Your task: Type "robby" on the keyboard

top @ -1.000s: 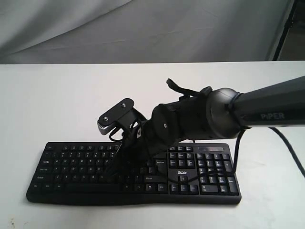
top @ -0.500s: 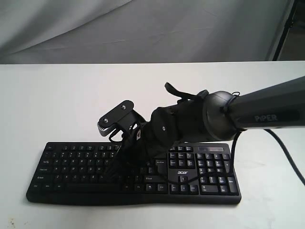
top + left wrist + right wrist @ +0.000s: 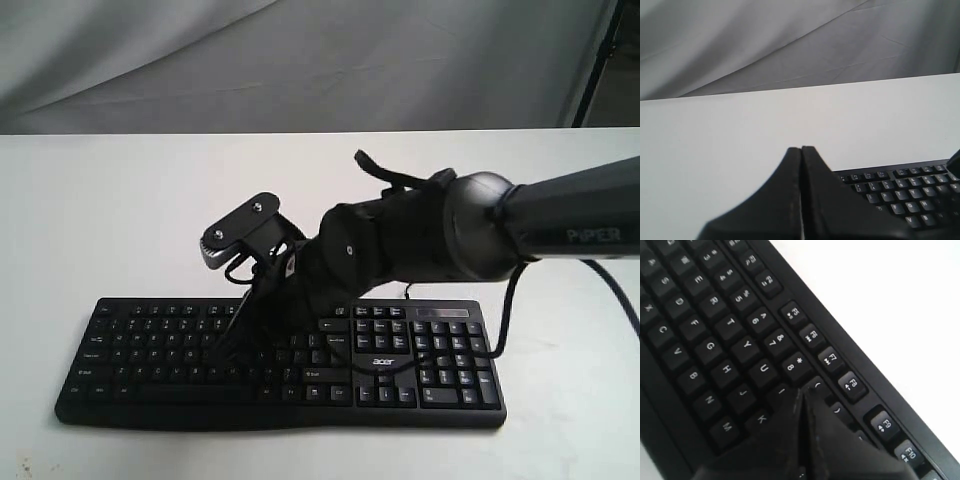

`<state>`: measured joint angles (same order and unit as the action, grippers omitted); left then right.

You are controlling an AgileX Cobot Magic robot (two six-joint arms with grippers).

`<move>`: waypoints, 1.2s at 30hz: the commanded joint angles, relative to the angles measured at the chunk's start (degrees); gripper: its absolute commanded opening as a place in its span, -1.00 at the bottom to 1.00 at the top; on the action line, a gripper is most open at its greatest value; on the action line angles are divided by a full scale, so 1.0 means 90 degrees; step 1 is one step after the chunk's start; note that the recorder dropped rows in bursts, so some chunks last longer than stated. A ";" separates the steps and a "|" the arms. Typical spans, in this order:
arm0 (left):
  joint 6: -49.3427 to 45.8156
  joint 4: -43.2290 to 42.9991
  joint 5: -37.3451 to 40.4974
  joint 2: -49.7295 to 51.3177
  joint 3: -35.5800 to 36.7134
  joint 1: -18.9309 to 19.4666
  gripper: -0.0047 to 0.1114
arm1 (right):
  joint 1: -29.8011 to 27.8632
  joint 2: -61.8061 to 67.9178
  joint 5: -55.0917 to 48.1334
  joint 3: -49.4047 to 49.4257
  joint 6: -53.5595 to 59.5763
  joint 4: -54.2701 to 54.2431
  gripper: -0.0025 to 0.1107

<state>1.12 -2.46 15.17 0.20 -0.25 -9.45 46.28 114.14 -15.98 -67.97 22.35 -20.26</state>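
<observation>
The black keyboard (image 3: 150, 345) lies near the front of the white table, its number pad and white "acer" logo (image 3: 385, 362) on the right. My right gripper (image 3: 225, 345) reaches across from the right and points down at the letter keys, shut with nothing held. In the right wrist view its tip (image 3: 802, 391) sits at the I and 9 keys of the keyboard (image 3: 715, 330); I cannot tell whether it touches them. My left gripper (image 3: 801, 150) is shut and empty, off the left end of the keyboard (image 3: 910, 195), and is outside the exterior view.
The white table (image 3: 120, 200) runs back to a grey cloth backdrop (image 3: 300, 60). The thick right arm (image 3: 480, 240) spans the keyboard's right half, hiding its middle keys. A black cable (image 3: 610, 310) trails off at the right.
My right gripper has lifted slightly and its tip has stayed over about the same keys. The keyboard has not moved.
</observation>
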 commanded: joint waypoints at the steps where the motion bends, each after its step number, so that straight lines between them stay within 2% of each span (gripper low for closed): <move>1: 0.0018 -0.0030 -0.0046 -0.0022 0.0027 -0.0041 -0.92 | 0.0300 -0.0084 -0.0576 -0.0481 0.0031 -0.0018 -0.96; 7: 0.0018 -0.0030 -0.0046 -0.0022 0.0027 -0.0041 -0.92 | 0.0643 0.0251 -0.0616 -0.0805 0.0049 -0.0076 -0.96; 36: 0.0018 -0.0030 -0.0046 -0.0022 0.0027 -0.0041 -0.92 | 0.0863 0.0900 -0.0147 -0.0825 0.0189 -0.0315 -0.96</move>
<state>1.12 -2.46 15.17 0.20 -0.25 -9.45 53.77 121.53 -17.51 -75.01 23.81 -23.03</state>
